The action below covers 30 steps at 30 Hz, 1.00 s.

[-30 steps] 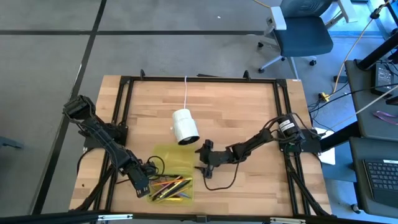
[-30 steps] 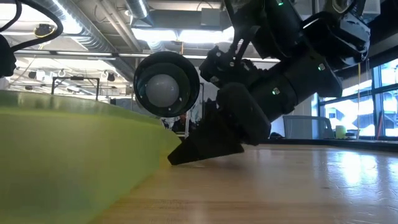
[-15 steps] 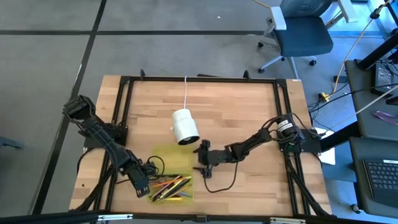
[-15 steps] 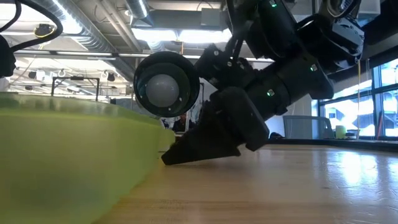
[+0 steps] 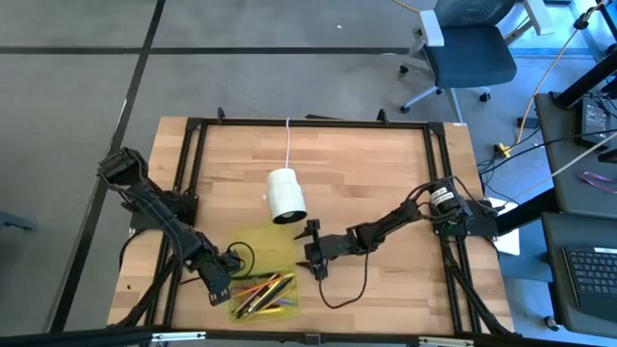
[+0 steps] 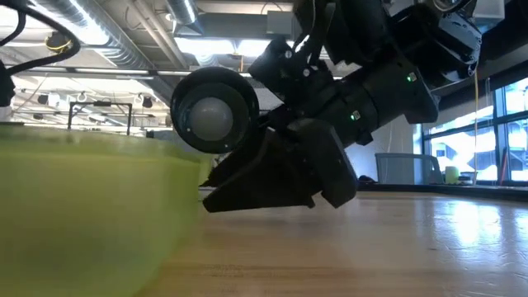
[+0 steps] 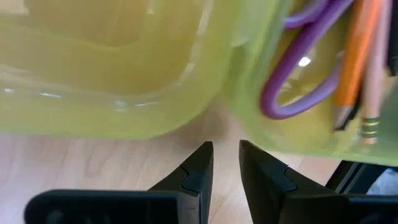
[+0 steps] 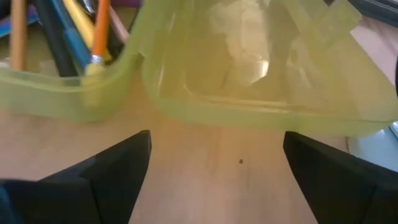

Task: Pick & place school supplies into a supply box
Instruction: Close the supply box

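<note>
The supply box [image 5: 265, 301] is a translucent yellow-green case near the table's near edge. In it lie pens and pencils [image 5: 260, 286] and the purple-handled scissors [image 7: 298, 74]. Its hinged lid [image 8: 261, 68] lies open flat on the far side. My left gripper [image 5: 225, 274] is partly open, at the box's left end; its tips [image 7: 225, 155] point at the hinge corner. My right gripper [image 5: 310, 254] is open and low over the table at the box's right end, with the lid's edge ahead of its fingers [image 8: 118, 168]. My left gripper comes steeply down from the table's left, its fingertips [image 7: 205, 152] just below the corner where lid and tray meet [image 7: 227, 106]; whether they touch it I cannot tell. My right gripper comes from the right; whether its fingers touch the lid I cannot tell.
A white cylinder [image 5: 286, 196] on a cord lies just beyond the lid, toward the table's far side. A black cable [image 5: 342, 289] loops on the wood right of the box. A black frame [image 5: 308, 123] borders the table.
My right gripper has moved toward the table's left and near edge, closing on the box's right end, and has risen slightly. The lid's yellow patch next to the white cylinder has stayed about the same size in the high view, as the lid still lies open. My left arm has kept still.
</note>
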Motion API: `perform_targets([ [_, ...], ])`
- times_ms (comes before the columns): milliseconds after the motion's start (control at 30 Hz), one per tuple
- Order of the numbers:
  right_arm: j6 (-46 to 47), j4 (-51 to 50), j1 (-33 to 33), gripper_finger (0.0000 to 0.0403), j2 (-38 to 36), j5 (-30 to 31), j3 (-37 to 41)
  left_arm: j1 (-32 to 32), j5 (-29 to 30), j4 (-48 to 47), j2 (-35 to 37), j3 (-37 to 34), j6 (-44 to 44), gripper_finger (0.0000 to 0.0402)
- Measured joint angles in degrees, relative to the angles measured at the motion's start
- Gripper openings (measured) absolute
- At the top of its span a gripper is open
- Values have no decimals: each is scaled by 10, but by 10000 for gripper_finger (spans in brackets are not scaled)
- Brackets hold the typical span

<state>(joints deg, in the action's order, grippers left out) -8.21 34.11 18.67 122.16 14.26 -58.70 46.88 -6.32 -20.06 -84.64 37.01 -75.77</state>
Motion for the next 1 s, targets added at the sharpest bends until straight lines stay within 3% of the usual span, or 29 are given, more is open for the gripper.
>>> perform_targets([
  [400, 12, 7, 36, 369, -1, 0, -1, 2, -17, -14, 0, 0, 10, 72],
  [633, 154, 4, 32, 369, 13, -18, -10, 1, -15, -7, 0, 0, 11, 72],
  [800, 154, -2, 44, 369, 57, -70, -65, -4, -19, -5, 0, 0, 12, 72],
  [1000, 148, -54, 64, 369, 93, -77, -143, 0, -37, 0, 0, -1, 12, 72],
])
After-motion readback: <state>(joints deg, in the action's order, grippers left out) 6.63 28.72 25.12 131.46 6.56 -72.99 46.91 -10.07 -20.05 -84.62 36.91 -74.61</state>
